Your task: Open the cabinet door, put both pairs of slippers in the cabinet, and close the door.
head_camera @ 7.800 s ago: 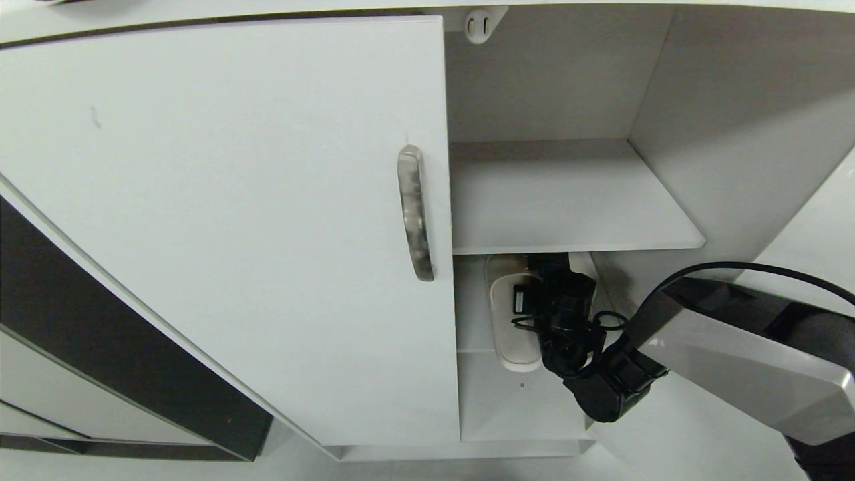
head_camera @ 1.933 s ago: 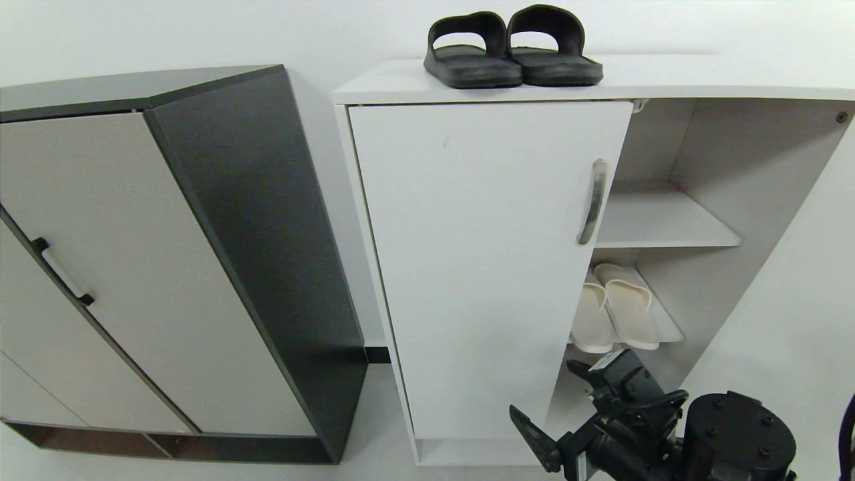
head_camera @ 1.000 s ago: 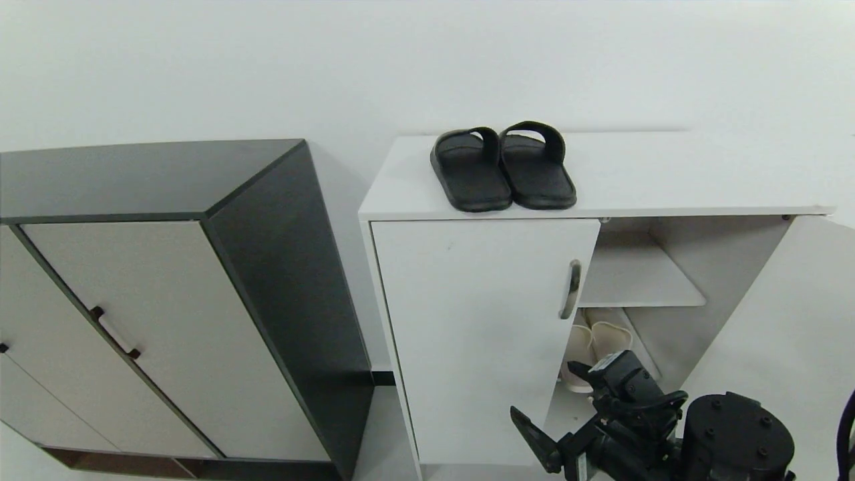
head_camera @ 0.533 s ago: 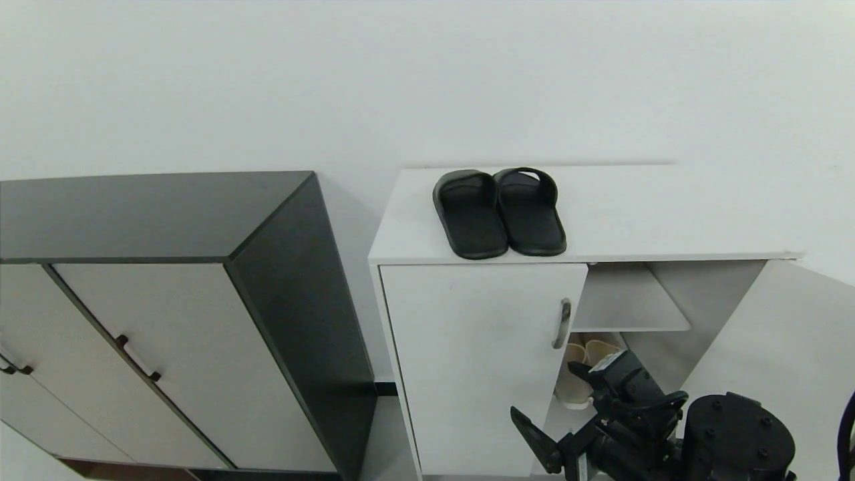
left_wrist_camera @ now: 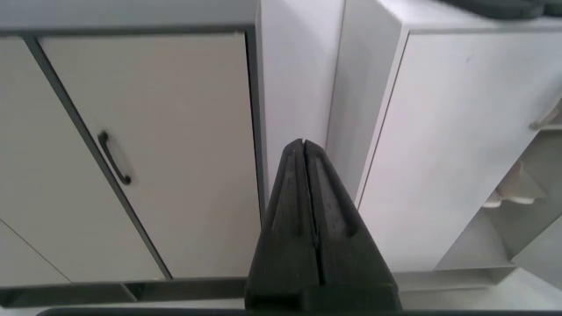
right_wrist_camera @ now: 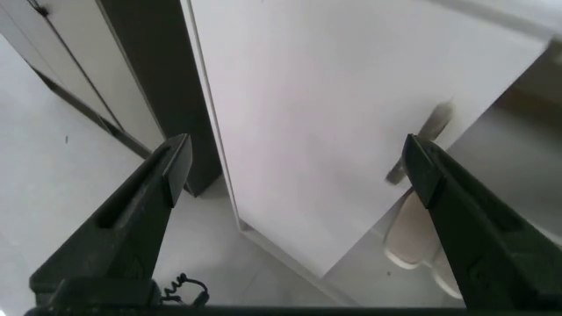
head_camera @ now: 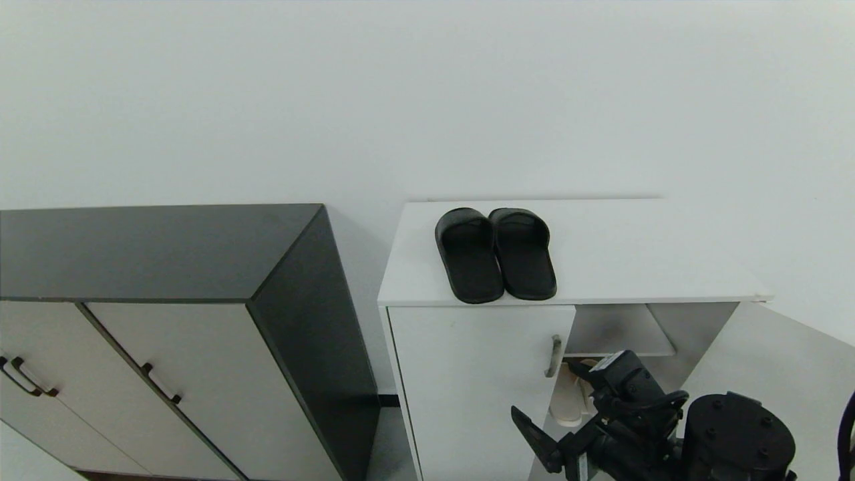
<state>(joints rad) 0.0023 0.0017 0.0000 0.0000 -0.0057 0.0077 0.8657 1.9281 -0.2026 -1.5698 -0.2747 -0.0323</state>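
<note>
**Grippers and slippers: black pair lies above the open right gripper**

- Left gripper [left_wrist_camera: 303, 151]: fingers pressed together, nothing between them. It sits low and faces the strip of wall between the two cabinets.
- Dark cabinet [head_camera: 167, 250]: stands to the left of the work, doors closed. It has no part in the task.
- White cabinet [head_camera: 634, 247]: the closed door [head_camera: 467, 387] with its handle [head_camera: 553, 356] covers the left half. The right half is uncovered, with the open door [head_camera: 788, 387] swung out to the right.
- Black slippers [head_camera: 495, 254]: side by side and touching on the cabinet top, in its left half. Heels are at the front edge and straps are toward the wall, so the long axis runs front to back.
- Cream slippers [head_camera: 568, 404]: on the lower shelf inside, partly hidden by the closed door. The upper shelf [head_camera: 618, 334] is bare.
- Right gripper [right_wrist_camera: 297, 154]: fingers spread wide and empty, low in front of the closed door near the handle.

Relation for the coming move: the black pair lies above the right gripper and slightly to its left, heels toward it. By judgement the right arm is the nearer and readier one. It would need to rise over the front edge and close across the pair's width.
</note>
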